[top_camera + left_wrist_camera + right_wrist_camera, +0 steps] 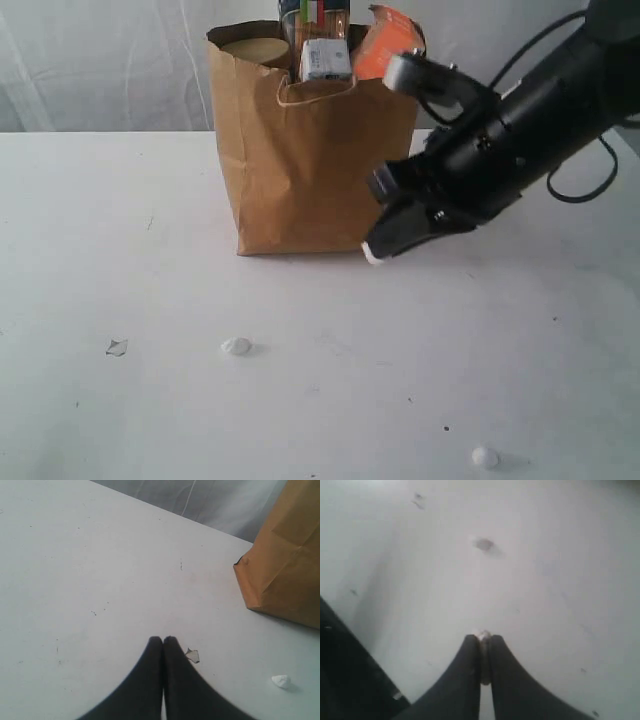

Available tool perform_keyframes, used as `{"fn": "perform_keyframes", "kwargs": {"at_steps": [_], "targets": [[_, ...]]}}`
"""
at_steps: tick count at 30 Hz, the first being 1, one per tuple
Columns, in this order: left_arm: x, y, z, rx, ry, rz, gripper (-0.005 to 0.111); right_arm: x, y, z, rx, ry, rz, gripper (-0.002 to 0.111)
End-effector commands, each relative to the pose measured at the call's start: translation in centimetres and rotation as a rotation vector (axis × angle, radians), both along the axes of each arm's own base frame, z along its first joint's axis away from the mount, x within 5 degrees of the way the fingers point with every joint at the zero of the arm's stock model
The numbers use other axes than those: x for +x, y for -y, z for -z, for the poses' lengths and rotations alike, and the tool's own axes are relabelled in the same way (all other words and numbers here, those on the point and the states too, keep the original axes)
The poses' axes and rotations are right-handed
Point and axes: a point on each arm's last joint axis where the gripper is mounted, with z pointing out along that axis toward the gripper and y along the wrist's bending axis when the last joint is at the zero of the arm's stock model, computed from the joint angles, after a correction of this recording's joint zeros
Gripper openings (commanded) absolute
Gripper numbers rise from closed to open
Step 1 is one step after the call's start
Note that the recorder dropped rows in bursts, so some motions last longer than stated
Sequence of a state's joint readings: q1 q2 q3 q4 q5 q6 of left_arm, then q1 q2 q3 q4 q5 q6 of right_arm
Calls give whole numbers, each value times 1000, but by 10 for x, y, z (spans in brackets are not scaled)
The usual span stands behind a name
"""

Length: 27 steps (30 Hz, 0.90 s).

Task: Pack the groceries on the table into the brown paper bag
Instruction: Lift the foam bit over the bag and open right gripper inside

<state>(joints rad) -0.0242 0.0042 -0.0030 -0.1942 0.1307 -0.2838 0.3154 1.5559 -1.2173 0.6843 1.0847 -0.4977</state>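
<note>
The brown paper bag (310,170) stands upright at the back middle of the table (150,250). Groceries poke out of its top: a round gold lid (255,50), a white-blue carton (325,60), an orange-labelled pouch (385,42) and a striped spaghetti packet (315,14). My right gripper (374,254) hangs well above the table beside the bag's front right corner, shut on a small white crumb (483,636) pinched at its tips. My left gripper (163,640) is shut with nothing in it, well above bare tabletop, with the bag (285,565) off to one side. The left arm does not show in the exterior view.
Loose bits lie on the front of the table: a white crumb (236,346), another white crumb (485,457) and a clear scrap (117,347). That scrap (192,655) lies well below and beyond my left fingertips, with a crumb (281,681) further off. A pale curtain hangs behind the table.
</note>
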Motion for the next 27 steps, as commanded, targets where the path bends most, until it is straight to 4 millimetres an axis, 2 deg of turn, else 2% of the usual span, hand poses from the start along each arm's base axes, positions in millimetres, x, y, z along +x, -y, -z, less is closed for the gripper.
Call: {"fn": "perform_keyframes", "kwargs": {"at_steps": [1, 5, 9, 12, 15, 21, 27], "targets": [[0, 0, 1, -15, 2, -3, 0, 2, -18, -35, 276, 102, -58, 0], [0, 0, 1, -15, 2, -3, 0, 18, -25, -56, 431, 364, -31, 0], [0, 0, 1, -15, 2, -3, 0, 39, -24, -70, 569, 550, 137, 0], [0, 0, 1, -15, 2, -3, 0, 52, -21, -76, 593, 707, 211, 0], [0, 0, 1, -15, 2, -3, 0, 60, -19, -71, 489, 827, 184, 0], [0, 0, 1, -15, 2, -3, 0, 80, -15, -62, 350, 915, 227, 0], [0, 0, 1, -15, 2, -3, 0, 109, 2, -39, 91, 938, 429, 0]]}}
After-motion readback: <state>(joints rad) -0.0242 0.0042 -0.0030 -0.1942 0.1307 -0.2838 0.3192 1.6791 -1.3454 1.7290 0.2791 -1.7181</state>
